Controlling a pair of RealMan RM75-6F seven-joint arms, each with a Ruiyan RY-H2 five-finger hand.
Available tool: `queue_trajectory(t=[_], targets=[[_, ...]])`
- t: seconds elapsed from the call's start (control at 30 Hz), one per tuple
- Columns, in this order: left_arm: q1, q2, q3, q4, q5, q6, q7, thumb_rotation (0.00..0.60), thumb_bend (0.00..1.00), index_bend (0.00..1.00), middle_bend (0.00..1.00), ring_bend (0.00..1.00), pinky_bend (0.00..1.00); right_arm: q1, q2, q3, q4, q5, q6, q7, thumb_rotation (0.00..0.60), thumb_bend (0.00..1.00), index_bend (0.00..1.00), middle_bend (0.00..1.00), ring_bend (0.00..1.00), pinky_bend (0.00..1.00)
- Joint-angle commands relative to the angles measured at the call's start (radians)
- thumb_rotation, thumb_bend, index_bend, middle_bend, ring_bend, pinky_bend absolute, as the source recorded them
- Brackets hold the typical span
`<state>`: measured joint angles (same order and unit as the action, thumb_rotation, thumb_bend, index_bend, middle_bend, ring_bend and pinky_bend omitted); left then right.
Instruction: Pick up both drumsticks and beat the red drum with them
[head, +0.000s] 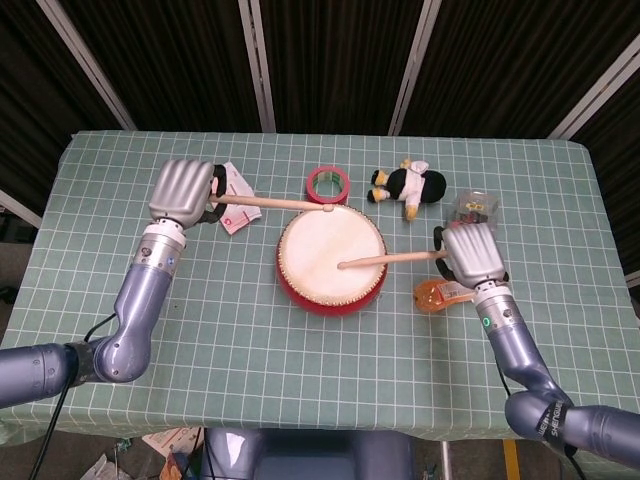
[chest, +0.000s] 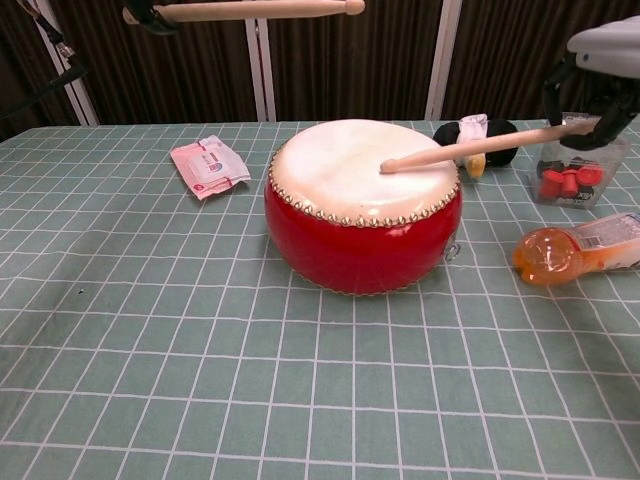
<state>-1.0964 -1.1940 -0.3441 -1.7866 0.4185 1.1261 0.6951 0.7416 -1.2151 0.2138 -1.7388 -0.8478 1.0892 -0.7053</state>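
The red drum (head: 331, 262) (chest: 362, 226) with a pale skin stands mid-table. My right hand (head: 472, 254) (chest: 600, 65) grips a wooden drumstick (head: 392, 260) (chest: 470, 148) right of the drum. That stick's tip rests on the drum skin. My left hand (head: 182, 191) holds the other drumstick (head: 275, 203) (chest: 258, 10) raised above the drum's far left edge, its tip near the tape roll. In the chest view only that raised stick shows at the top edge; the left hand itself is mostly cut off.
A red tape roll (head: 327, 185) lies behind the drum. A plush toy (head: 407, 185) (chest: 478, 140), a clear box of red parts (head: 476, 209) (chest: 575, 158) and an orange bottle (head: 435, 294) (chest: 572, 249) sit at the right. A pink packet (head: 230, 188) (chest: 208, 165) lies at the left.
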Motion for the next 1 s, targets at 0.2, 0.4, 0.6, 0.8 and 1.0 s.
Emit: queue_trajectory(t=[0.2,0.4,0.6,0.8,1.0], targets=[[0.012,0.011,0.010,-0.001,0.015,-0.012,-0.024,0.600,0.58,0.80,1.00,1.00,1.00,0.063,-0.093,0.012,0.017,0.188,0.232,-0.281,0.600,0.66,1.00,1.00,1.00,0.95],[0.002,0.010,0.001,-0.043,0.010,0.002,-0.023,0.600,0.58,0.80,1.00,1.00,1.00,-0.037,0.002,0.127,-0.102,0.199,0.259,0.013,0.600,0.66,1.00,1.00,1.00,0.95],[-0.016,-0.020,-0.020,-0.062,-0.003,0.038,-0.031,0.600,0.58,0.80,1.00,1.00,1.00,-0.086,0.060,0.147,-0.145,0.208,0.235,0.117,0.600,0.66,1.00,1.00,1.00,0.95],[-0.047,-0.099,-0.034,-0.045,0.021,0.107,-0.020,0.600,0.58,0.80,1.00,1.00,1.00,-0.111,0.085,0.130,-0.149,0.176,0.225,0.155,0.600,0.66,1.00,1.00,1.00,0.95],[-0.110,-0.195,-0.017,0.014,-0.027,0.133,0.081,0.600,0.58,0.79,1.00,1.00,1.00,-0.125,0.108,0.121,-0.133,0.161,0.203,0.186,0.600,0.66,1.00,1.00,1.00,0.95]])
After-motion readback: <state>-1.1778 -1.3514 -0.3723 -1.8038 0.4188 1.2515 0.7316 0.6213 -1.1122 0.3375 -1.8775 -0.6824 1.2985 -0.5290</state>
